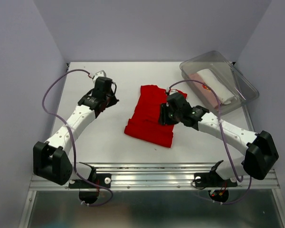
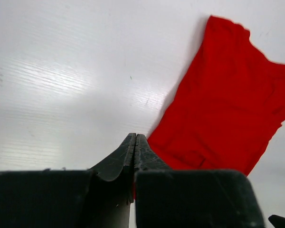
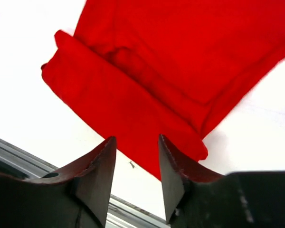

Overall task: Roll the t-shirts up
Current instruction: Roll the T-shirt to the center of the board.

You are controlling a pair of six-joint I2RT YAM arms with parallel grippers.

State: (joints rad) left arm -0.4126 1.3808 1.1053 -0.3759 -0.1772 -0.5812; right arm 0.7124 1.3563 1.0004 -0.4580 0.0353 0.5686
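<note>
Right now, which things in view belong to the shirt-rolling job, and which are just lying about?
Job:
red t-shirt, near end turned over
white roll
pale pink roll

Lying about:
clear bin, holding both rolls
table

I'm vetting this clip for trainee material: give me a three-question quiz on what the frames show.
1. True or false: the right gripper is clamped on the red t-shirt.
2. Where do the rolled t-shirts lie? A) in the clear bin B) on the bare table C) under the left arm
3. Fill in: the left gripper, jaws together, hangs over the bare ____ beside the shirt.
Key: 1 false, its jaws stand open with nothing between them; 2 A; 3 table.
</note>
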